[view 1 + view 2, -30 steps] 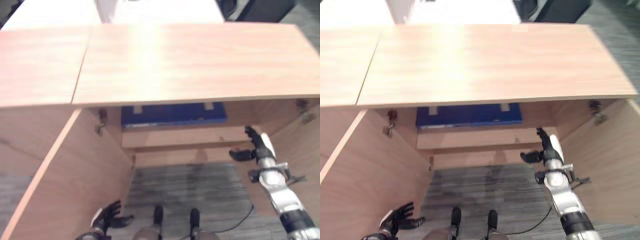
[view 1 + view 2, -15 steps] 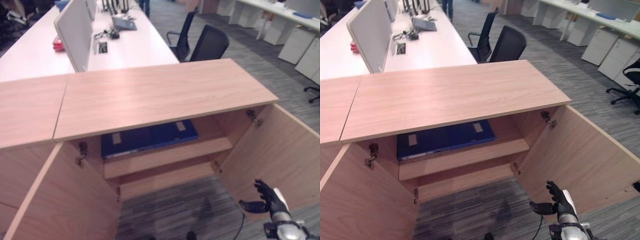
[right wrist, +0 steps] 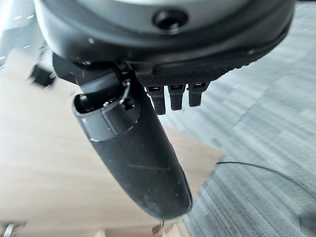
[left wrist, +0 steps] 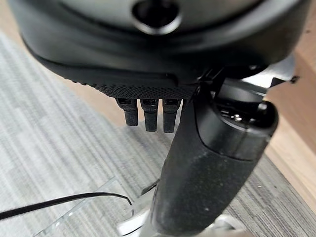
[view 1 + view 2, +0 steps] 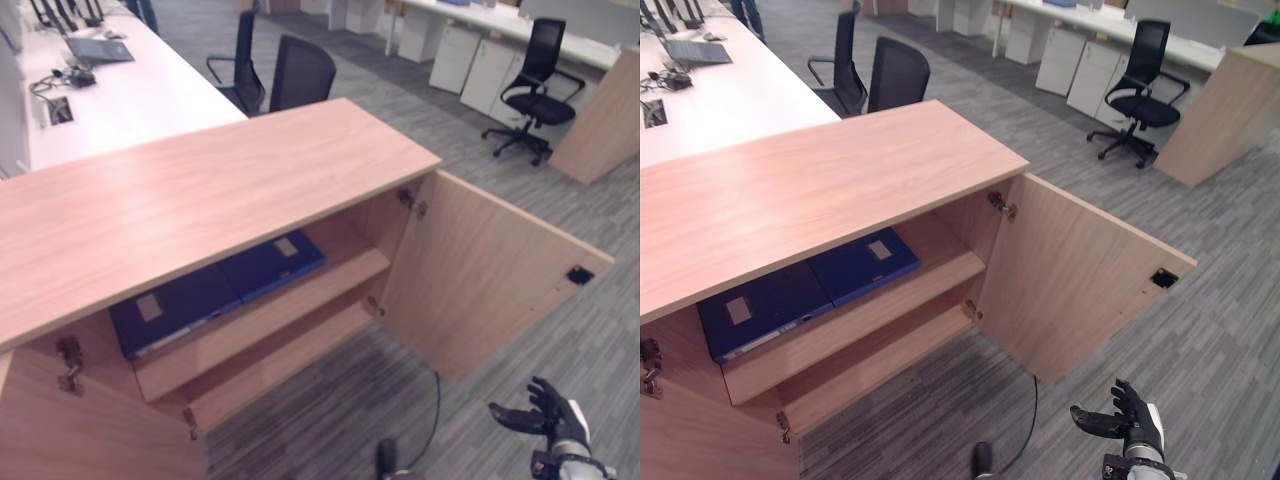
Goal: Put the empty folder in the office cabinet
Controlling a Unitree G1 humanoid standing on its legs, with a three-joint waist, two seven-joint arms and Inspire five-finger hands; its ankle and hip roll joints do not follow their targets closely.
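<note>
Two dark blue folders lie flat side by side on the upper shelf (image 5: 262, 318) of the wooden office cabinet (image 5: 200, 190): a larger one (image 5: 165, 312) and a smaller one (image 5: 272, 264) to its right, both with pale labels. Both cabinet doors stand open. My right hand (image 5: 556, 420) hangs low at the lower right, over the carpet in front of the open right door (image 5: 480, 280), open and empty. Its wrist view shows the right hand (image 3: 168, 29) with straight fingers (image 3: 177, 96) above wood and carpet. My left hand (image 4: 158, 39) is open too, holding nothing, over carpet beside a wooden panel.
The left door (image 5: 60, 440) juts out at the lower left. Behind the cabinet stands a long white desk (image 5: 120, 95) with two dark office chairs (image 5: 300, 72). Another chair (image 5: 532, 85) and white drawer units (image 5: 470, 70) stand at the far right on grey carpet (image 5: 560, 210).
The camera has swung up and to the right, so the whole picture has shifted. My right hand, earlier by the shelf's front, is now out in front of the right door, still open.
</note>
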